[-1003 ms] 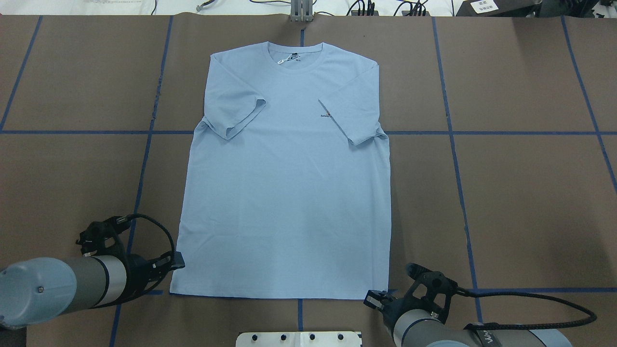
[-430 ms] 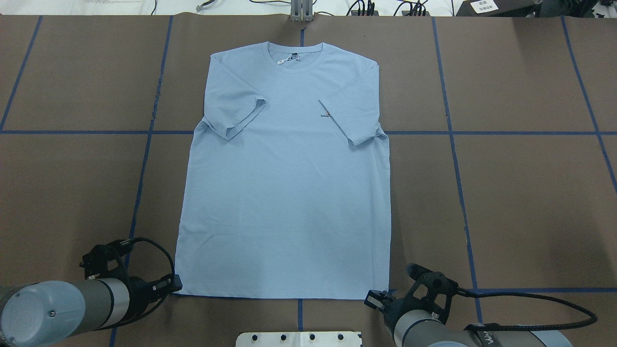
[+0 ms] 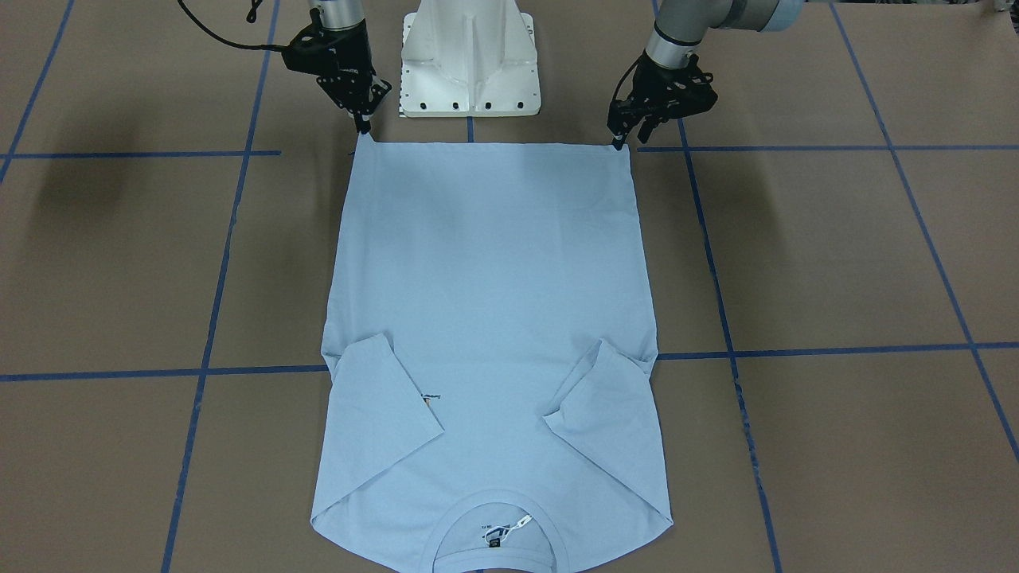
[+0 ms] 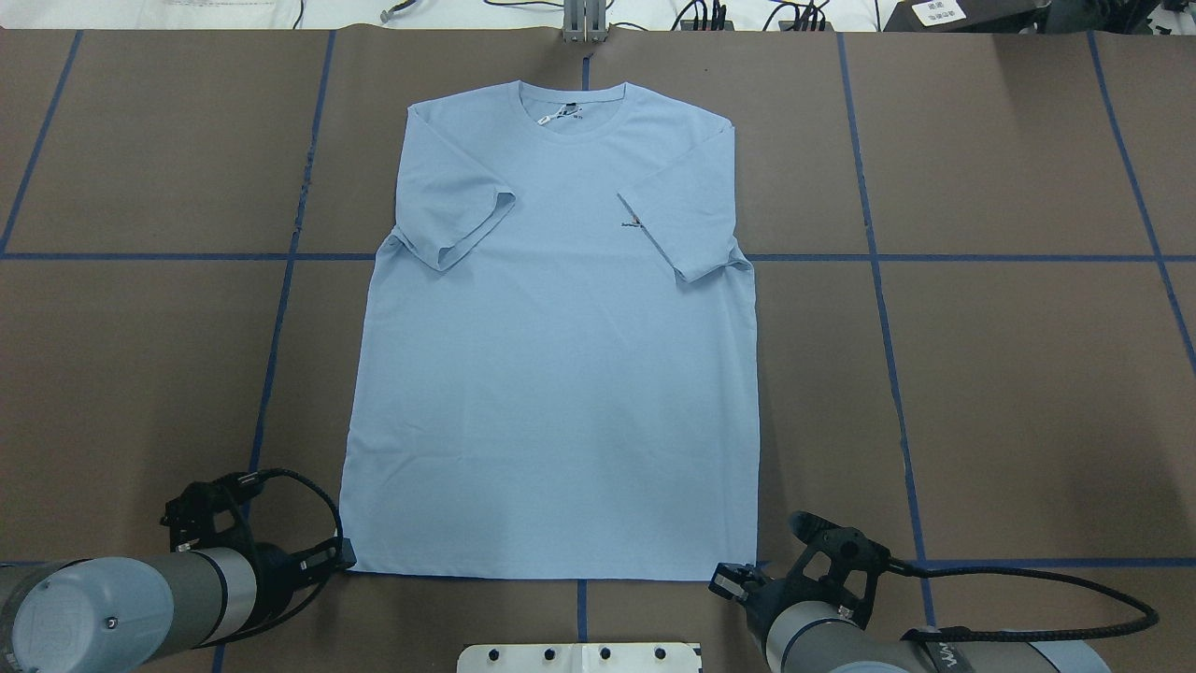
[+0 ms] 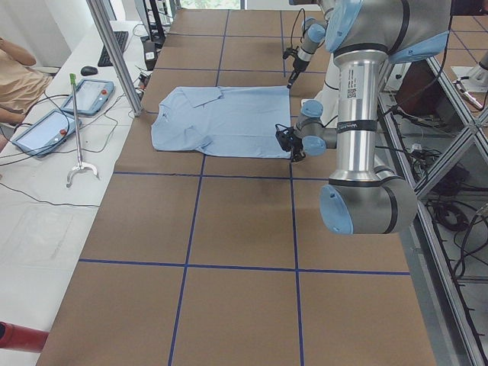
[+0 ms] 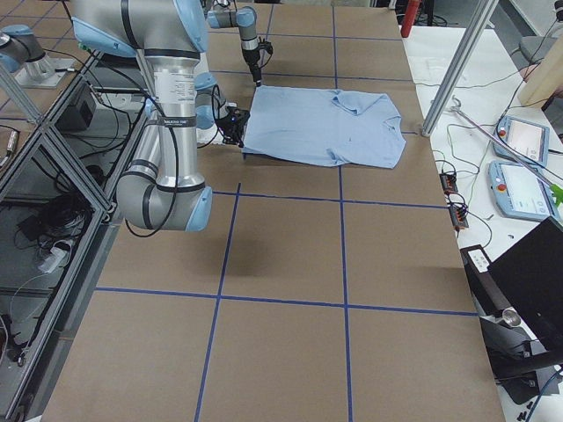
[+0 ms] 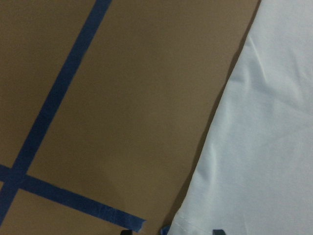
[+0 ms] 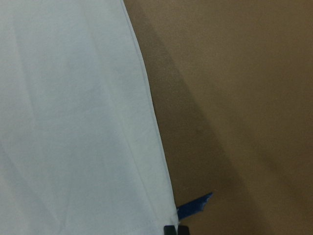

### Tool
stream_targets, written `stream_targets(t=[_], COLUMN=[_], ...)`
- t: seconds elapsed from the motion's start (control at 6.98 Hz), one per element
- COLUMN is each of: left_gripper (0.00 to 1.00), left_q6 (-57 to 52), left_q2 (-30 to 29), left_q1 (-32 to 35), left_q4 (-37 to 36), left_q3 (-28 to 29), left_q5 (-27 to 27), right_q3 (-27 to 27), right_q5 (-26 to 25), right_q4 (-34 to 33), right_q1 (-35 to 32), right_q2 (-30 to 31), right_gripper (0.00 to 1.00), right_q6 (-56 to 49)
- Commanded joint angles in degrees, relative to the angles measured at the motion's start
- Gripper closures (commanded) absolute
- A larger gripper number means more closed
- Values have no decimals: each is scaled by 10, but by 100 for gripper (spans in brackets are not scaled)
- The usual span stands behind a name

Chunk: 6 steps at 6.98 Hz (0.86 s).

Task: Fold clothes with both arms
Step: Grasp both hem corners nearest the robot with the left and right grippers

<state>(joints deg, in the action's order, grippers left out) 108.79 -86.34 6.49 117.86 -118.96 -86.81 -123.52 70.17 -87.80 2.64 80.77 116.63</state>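
One light blue T-shirt (image 4: 551, 374) lies flat, sleeves folded in, on the table (image 4: 1028, 374). At its near hem corners, the left gripper (image 4: 347, 559) has its fingers spread around the cloth. The right gripper (image 4: 718, 582) pinches it.

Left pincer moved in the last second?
Yes. In the overhead view the left pincer has come back toward the robot, from beyond the near blue tape line to level with it, at the hem corner of the T-shirt.
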Motion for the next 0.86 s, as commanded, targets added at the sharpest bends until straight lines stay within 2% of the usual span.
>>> stream_targets(t=[0.0,0.14,0.29,0.72], left_gripper=[41,56,100,100], left_q6=[-1,-1,-1,-1], left_q2=[-6,-10,-14,-33], left_q1=[-3,-3,-2,-1], left_q4=[0,0,-3,-9], left_q3=[7,13,12,5], left_q5=[1,1,1,0], right_q3=[-1,0,0,0], right_q5=[0,0,0,1], right_q4=[0,0,0,0], right_q1=[0,-1,-1,-1], right_q2=[-2,-1,-1,1], right_gripper=[100,100,100,100], right_q6=[0,0,0,0])
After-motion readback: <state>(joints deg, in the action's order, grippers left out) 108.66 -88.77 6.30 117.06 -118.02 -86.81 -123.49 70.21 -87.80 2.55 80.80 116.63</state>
